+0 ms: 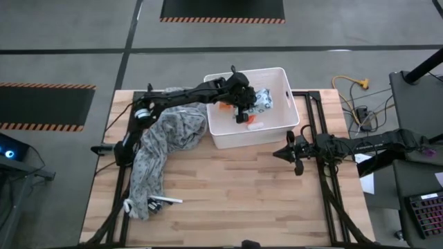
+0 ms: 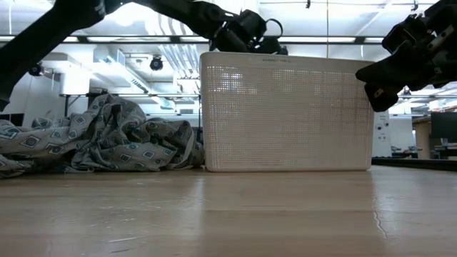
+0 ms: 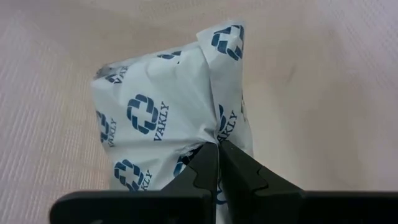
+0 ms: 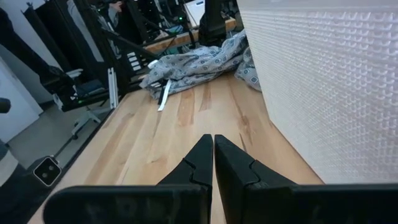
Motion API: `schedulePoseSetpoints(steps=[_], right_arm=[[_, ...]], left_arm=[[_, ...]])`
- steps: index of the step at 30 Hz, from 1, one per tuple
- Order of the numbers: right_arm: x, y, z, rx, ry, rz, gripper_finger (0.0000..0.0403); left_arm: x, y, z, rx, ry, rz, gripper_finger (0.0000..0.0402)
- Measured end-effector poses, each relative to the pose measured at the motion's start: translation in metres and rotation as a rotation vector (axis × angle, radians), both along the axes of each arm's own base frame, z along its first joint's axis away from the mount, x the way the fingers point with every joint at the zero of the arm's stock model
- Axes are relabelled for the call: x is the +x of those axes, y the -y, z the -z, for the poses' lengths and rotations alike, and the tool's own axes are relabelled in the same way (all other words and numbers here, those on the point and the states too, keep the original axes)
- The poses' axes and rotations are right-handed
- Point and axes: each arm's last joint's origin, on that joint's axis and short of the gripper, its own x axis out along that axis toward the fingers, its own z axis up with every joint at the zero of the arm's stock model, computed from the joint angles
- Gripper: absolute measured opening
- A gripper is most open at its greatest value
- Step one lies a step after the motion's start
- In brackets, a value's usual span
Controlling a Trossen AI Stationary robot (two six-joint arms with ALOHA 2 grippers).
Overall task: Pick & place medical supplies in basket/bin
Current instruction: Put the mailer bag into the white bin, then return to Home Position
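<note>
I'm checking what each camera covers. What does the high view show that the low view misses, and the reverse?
Only the high view looks into the white bin: an orange piece, a white packet with dark logos, and the left pincer reaching in. It also shows a small white item near the cloth's end. Only the low view shows the bin's perforated side wall and the room beyond. Both show the patterned cloth beside the bin, and the right pincer waiting outside it.
</note>
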Motion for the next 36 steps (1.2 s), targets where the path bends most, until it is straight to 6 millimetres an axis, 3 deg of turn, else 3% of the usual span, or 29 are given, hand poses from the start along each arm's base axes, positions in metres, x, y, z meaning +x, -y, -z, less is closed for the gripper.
schedulePoseSetpoints(steps=[5, 8, 16, 20, 25, 30, 33, 36], right_arm=[[0.000, 0.000, 0.000, 0.000, 0.000, 0.000, 0.0009], [0.000, 0.000, 0.000, 0.000, 0.000, 0.000, 0.0009], [0.000, 0.000, 0.000, 0.000, 0.000, 0.000, 0.0009], [0.000, 0.000, 0.000, 0.000, 0.000, 0.000, 0.0009], [0.000, 0.000, 0.000, 0.000, 0.000, 0.000, 0.0009], [0.000, 0.000, 0.000, 0.000, -0.001, -0.001, 0.0009], [0.000, 0.000, 0.000, -0.003, 0.001, -0.001, 0.0009], [0.000, 0.000, -0.002, -0.042, 0.028, -0.006, 0.0009]], left_arm=[[0.003, -0.001, 0.001, 0.019, 0.019, 0.009, 0.0002], [0.003, -0.001, -0.001, 0.011, 0.033, 0.031, 0.0026], [0.001, 0.001, -0.009, -0.047, 0.065, 0.011, 0.0176], [-0.008, 0.005, -0.035, -0.165, 0.150, -0.055, 0.0217], [-0.033, 0.027, -0.093, -0.228, 0.354, 0.071, 0.0201], [-0.066, 0.066, -0.125, -0.201, 0.458, 0.156, 0.0150], [-0.093, 0.092, -0.130, -0.181, 0.554, 0.215, 0.0118], [-0.124, 0.110, -0.115, -0.193, 0.668, 0.252, 0.0086]])
